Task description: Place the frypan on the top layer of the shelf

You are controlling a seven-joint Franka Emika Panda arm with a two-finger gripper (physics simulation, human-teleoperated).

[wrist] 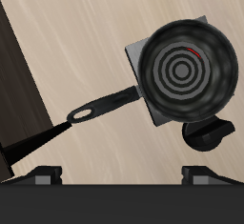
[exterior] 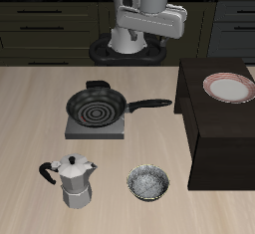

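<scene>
The frypan [exterior: 97, 107], round and black with a long straight handle [exterior: 149, 106], sits on a flat grey burner plate [exterior: 72, 132] in the middle of the table. Its handle points toward the shelf [exterior: 214, 143], a large dark boxy unit with a flat top. My gripper [exterior: 137, 41] hangs high above the table's back, behind the pan, apart from it. In the wrist view the frypan [wrist: 186, 66] lies below with its handle [wrist: 100, 104] toward the shelf [wrist: 10, 85]. My gripper [wrist: 124, 175] is open and empty, its fingertips [wrist: 43, 175] wide apart.
A pink-rimmed white plate [exterior: 227, 87] lies on the shelf's top toward the back. A moka pot [exterior: 72, 181] and a small speckled grey bowl [exterior: 147, 183] stand near the table's front edge. The burner's black knob [wrist: 210, 135] sticks out beside the pan.
</scene>
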